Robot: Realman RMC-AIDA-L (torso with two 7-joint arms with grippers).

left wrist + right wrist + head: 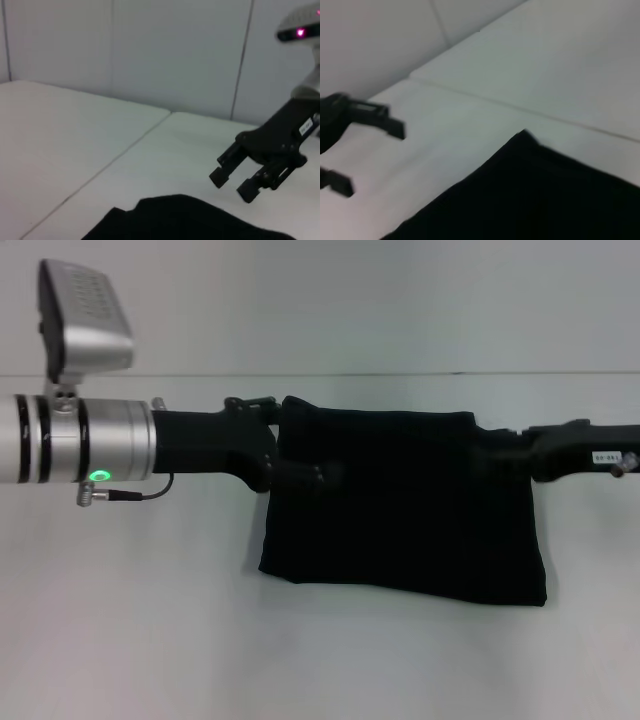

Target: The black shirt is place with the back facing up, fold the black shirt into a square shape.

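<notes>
The black shirt (400, 505) lies folded into a compact rectangle in the middle of the white table; no lettering shows. My left gripper (310, 478) hovers at the shirt's left edge near its far corner. The right wrist view shows that gripper (372, 159) open with nothing between its fingers, off the cloth (535, 195). My right gripper (495, 452) is at the shirt's far right corner. In the left wrist view it (230, 185) stands open above the table, just beyond the cloth's edge (185, 220).
The white table (150, 640) stretches bare in front of and to both sides of the shirt. A seam (115, 160) runs across the tabletop. A pale wall (350, 300) stands behind the table's far edge.
</notes>
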